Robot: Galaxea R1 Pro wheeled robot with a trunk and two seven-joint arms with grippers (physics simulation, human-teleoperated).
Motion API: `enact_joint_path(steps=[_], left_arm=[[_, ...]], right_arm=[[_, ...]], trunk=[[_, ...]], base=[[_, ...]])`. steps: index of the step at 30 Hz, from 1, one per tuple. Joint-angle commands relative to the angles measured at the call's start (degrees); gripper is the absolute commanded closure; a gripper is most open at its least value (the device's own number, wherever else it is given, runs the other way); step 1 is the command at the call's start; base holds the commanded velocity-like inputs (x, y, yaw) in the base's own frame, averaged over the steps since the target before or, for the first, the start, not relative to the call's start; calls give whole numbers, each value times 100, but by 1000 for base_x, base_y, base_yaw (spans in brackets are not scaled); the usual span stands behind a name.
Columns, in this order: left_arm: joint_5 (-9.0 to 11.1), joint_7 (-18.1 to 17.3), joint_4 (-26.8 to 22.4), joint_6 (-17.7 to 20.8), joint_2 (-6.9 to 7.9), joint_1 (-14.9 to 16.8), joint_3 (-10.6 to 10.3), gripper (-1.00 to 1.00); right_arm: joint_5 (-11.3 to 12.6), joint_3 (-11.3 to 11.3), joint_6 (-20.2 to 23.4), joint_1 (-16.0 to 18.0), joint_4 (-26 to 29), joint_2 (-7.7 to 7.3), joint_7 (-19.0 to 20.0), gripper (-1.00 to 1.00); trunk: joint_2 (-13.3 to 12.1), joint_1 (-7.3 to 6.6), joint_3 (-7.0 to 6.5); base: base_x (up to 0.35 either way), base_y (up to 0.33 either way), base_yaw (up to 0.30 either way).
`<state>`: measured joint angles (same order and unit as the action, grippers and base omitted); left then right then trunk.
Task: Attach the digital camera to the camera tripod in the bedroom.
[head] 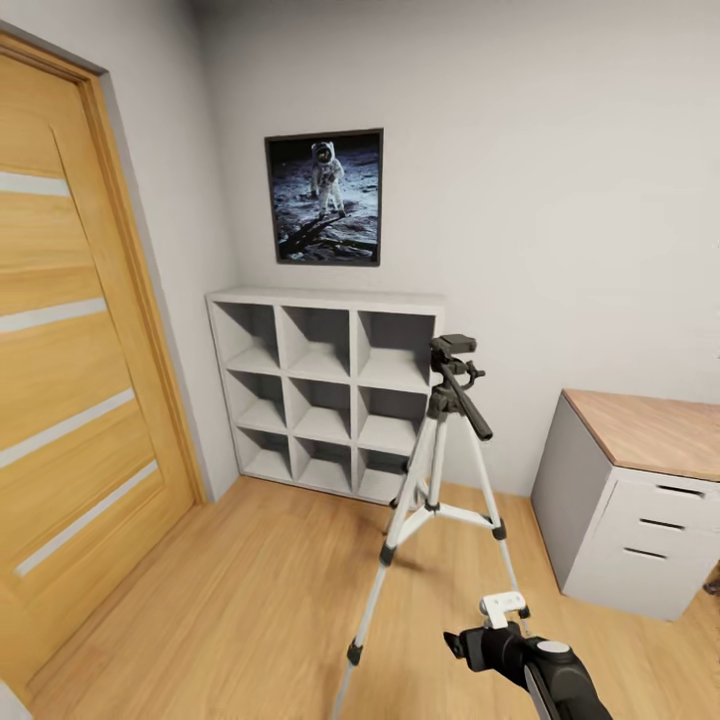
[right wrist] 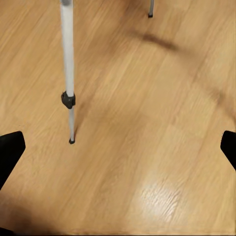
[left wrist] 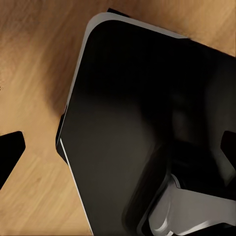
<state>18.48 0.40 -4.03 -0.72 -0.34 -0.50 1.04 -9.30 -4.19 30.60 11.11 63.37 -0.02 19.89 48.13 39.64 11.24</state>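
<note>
The camera tripod stands on the wood floor in front of the white cube shelf, its black head bare and its pan handle sloping down to the right. The digital camera is out of view. My right arm reaches in low, just right of the tripod's near leg. My right gripper is open over the floor, with one silver leg and its black foot ahead of it. My left gripper is open, held over my own black base.
A wooden door fills the left wall. A white drawer unit with a wood top stands at the right. A framed astronaut picture hangs above the shelf. Open plank floor lies between door and tripod.
</note>
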Motion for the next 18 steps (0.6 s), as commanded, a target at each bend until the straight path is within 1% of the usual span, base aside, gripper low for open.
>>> enact_joint_path(steps=[1, 11, 14, 18], left_arm=[[23, 4, -10, -7, -2, -2, 9, -100], [39, 10, -10, -7, -2, -2, 18, -100], [41, 12, -10, -7, -2, -1, 18, -100], [42, 13, -10, -7, 0, -2, 19, -100]], right_arm=[[-68, -11, 24, 3, 7, 2, 50, -100], [-97, -12, 50, 1, -7, 2, 50, -100], [-98, -12, 51, 1, -10, 2, 50, -100], [-99, -12, 46, 4, -56, -1, 50, -100]], trunk=[[6, -2, 7], [6, -2, 7], [6, -2, 7], [6, -2, 7]], base=[[-336, 0, 0], [-336, 0, 16], [-336, 0, 154], [-334, -38, 227]])
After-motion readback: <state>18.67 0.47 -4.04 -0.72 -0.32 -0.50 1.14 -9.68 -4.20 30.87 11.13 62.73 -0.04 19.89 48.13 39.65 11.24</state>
